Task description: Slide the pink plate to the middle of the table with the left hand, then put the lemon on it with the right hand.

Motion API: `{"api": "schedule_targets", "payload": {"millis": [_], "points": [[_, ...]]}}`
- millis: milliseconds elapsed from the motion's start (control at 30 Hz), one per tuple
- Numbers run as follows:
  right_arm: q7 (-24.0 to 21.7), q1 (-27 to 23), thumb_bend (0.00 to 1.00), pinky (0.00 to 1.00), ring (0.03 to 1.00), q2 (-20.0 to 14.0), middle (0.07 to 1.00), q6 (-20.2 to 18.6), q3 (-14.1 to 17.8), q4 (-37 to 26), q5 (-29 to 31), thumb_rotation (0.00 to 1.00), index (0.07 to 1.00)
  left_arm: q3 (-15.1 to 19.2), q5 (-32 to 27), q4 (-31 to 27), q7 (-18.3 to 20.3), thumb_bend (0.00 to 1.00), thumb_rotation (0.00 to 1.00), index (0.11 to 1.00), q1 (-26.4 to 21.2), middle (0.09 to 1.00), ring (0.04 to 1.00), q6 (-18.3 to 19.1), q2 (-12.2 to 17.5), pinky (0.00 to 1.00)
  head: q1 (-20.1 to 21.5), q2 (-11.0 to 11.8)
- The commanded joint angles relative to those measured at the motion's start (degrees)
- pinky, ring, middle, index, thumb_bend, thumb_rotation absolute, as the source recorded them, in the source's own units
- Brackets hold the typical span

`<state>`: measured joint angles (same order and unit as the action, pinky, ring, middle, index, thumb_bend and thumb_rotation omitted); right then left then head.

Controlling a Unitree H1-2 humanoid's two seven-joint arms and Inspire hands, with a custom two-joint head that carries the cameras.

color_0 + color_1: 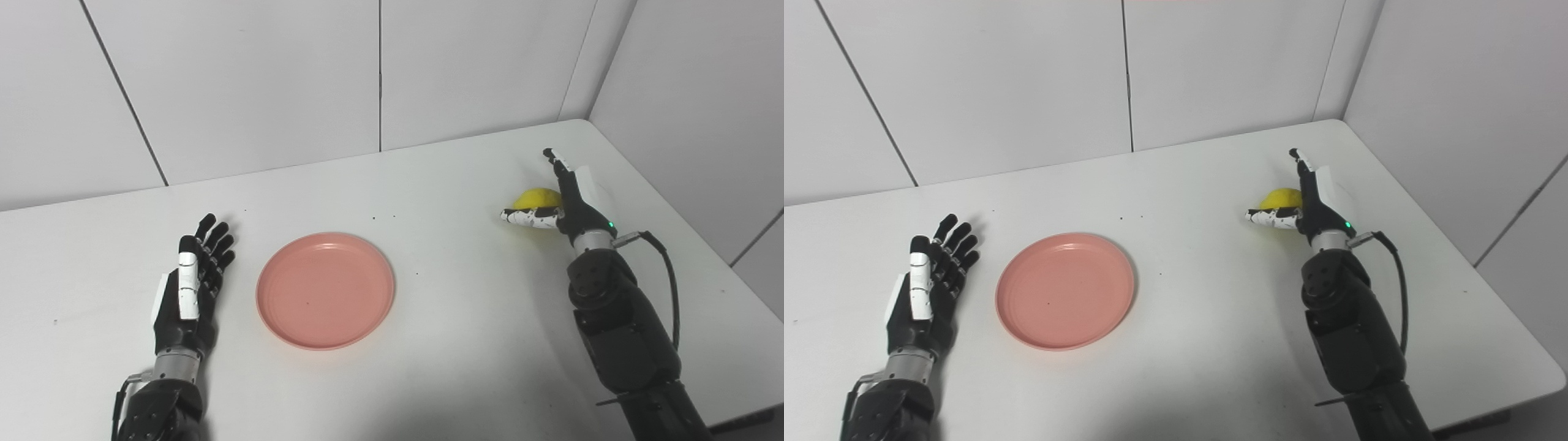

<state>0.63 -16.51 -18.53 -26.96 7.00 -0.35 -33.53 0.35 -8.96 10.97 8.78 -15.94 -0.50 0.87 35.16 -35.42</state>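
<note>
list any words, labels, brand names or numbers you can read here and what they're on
None: no readable text in either eye view.
The pink plate, lemon, table and wall panels are plain.
The left hand and right hand show only black-and-white markings, no letters.

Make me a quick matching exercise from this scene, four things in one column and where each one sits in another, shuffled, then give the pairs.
Things:
1. pink plate
2. lemon
3. left hand
4. right hand

Places or states:
A. open, fingers and thumb around the lemon
B. open, beside the plate's left rim
C. near the middle of the table, bare
D. on the table's right side, behind a thumb

Pairs: 1-C, 2-D, 3-B, 4-A
</note>
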Motion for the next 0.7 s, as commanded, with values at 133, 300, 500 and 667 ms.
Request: {"api": "schedule_targets", "payload": {"millis": [133,300,500,667], "points": [[-5.1,-0.9,0.91,0.79,0.876,1.0,0.921,0.0,3.6,-1.3,-3.7,0.20,0.907,-0.2,-0.5,-1.8,0.6,0.66,1.00,0.919,-1.4,0.930,0.935,-0.6,0.0,0.94,0.0,0.0],[-9.6,-1.1,0.91,0.81,0.897,3.1,0.921,0.0,6.7,-1.6,-7.6,0.15,0.902,-0.1,-0.5,-2.2,0.5,0.66,1.00,0.917,-1.3,0.930,0.935,-0.2,0.0,0.94,-0.2,0.0],[-13.1,-1.1,0.89,0.62,0.750,4.9,0.773,0.0,9.2,-2.5,-11.3,0.11,0.893,-0.1,-0.2,-2.6,0.2,0.66,1.00,0.911,-1.2,0.923,0.929,0.0,-0.1,0.93,-0.3,-0.2],[-14.0,-1.2,0.87,0.57,0.703,4.7,0.757,0.1,9.3,-2.2,-12.3,0.06,0.847,-0.2,-0.3,-3.0,0.2,0.67,1.00,0.914,-1.2,0.925,0.932,0.5,-0.1,0.94,-0.4,-0.4]]}}
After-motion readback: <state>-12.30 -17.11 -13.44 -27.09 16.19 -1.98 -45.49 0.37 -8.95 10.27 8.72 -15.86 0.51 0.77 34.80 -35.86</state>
